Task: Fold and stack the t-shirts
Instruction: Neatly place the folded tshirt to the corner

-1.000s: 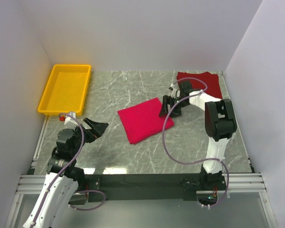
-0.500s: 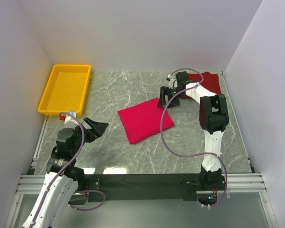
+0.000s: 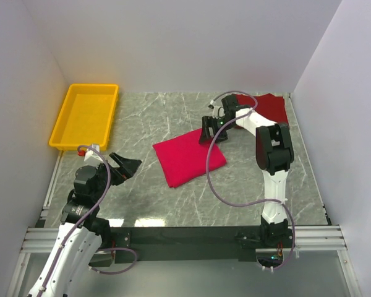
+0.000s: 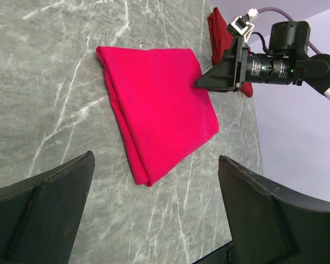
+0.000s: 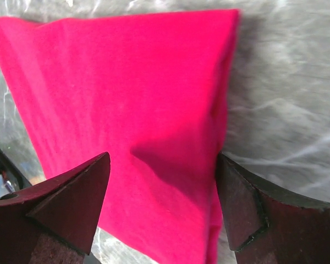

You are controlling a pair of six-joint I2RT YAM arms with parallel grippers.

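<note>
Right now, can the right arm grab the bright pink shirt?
Probably yes. The right gripper is open and sits right at the far corner of the folded pink shirt, and its wrist camera shows the cloth between its jaws. Nothing stands between them.

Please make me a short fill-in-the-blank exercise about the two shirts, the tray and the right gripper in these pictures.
1. The pink shirt in the middle lies ___, not spread out.
2. The tray at the far left is ___ in colour.
3. The right gripper is at the pink shirt's far corner with its jaws ___.
4. The maroon shirt lies far back on the ___ side.

Missing words: folded; yellow; open; right.
</note>
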